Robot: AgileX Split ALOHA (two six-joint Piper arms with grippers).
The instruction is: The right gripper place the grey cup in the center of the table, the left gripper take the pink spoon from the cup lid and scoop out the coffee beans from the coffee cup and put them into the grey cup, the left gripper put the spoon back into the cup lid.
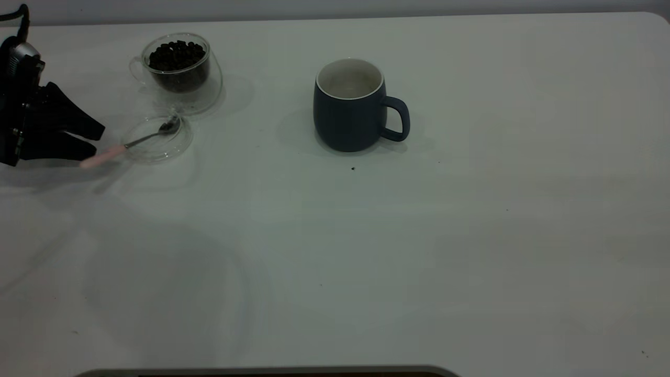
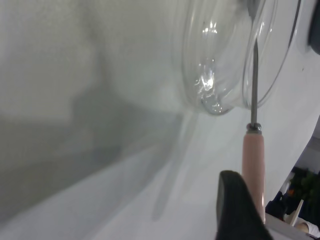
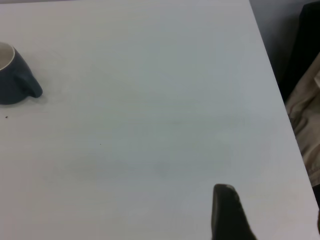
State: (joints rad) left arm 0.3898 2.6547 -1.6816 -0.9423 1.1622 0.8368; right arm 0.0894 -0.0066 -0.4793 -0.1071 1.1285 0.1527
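The grey cup (image 1: 348,112) stands upright near the table's middle, handle to the right, and it also shows at the edge of the right wrist view (image 3: 12,80). At the back left the clear coffee cup (image 1: 178,68) holds coffee beans (image 1: 176,55). Just in front lies the cup lid (image 1: 172,146) with the pink spoon (image 1: 133,142) in it, bowl on the lid, pink handle (image 2: 253,160) sticking out toward my left gripper (image 1: 98,141). That gripper is open at the handle's end, one finger (image 2: 235,205) right beside it. My right gripper (image 3: 272,215) is open over bare table, far from the cup.
The white table (image 1: 419,235) stretches wide to the right and front of the grey cup, with a few dark specks (image 1: 353,168). Its right edge (image 3: 280,100) runs close to the right gripper, with dark objects beyond it.
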